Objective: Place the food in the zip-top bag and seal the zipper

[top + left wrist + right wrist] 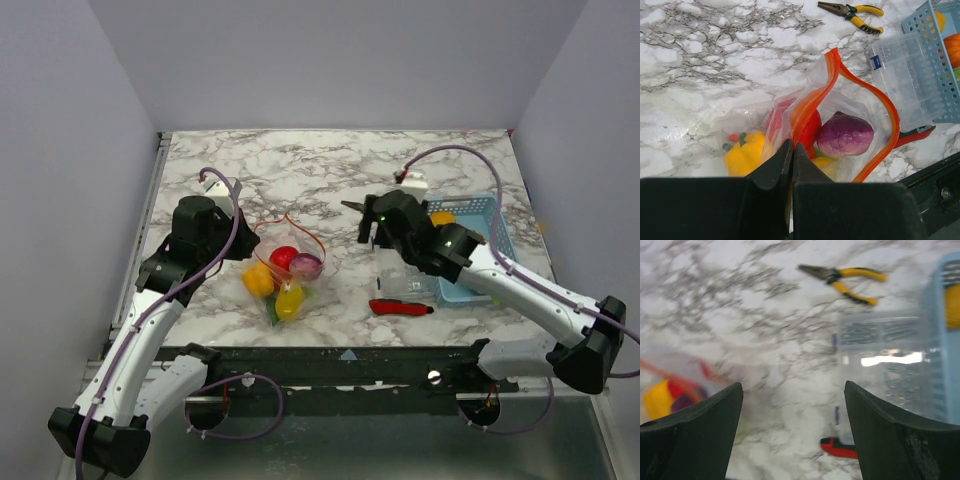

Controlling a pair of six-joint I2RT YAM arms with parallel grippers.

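Left gripper (791, 147) clenched on the film of a clear crinkly zip-top bag (285, 262) at the left front of the marble worktop (330, 180); right gripper (791, 390) spread wide and empty.

Inside the bag lay glossy toy food: a yellow pepper (746, 154), a red tomato (811, 129) and a purple bulb (845, 135). Its thin orange-red zipper strip (892, 112) gaped in a wide loop, unsealed. The right gripper hovered above a clear rigid compartment box (902, 75), beside a light blue mesh basket (480, 205) by the right edge, where an orange piece (953, 50) lay. Likely risk: the pinch was on thin film, so a tug could slip it, collapsing the mouth or tipping round pieces out.
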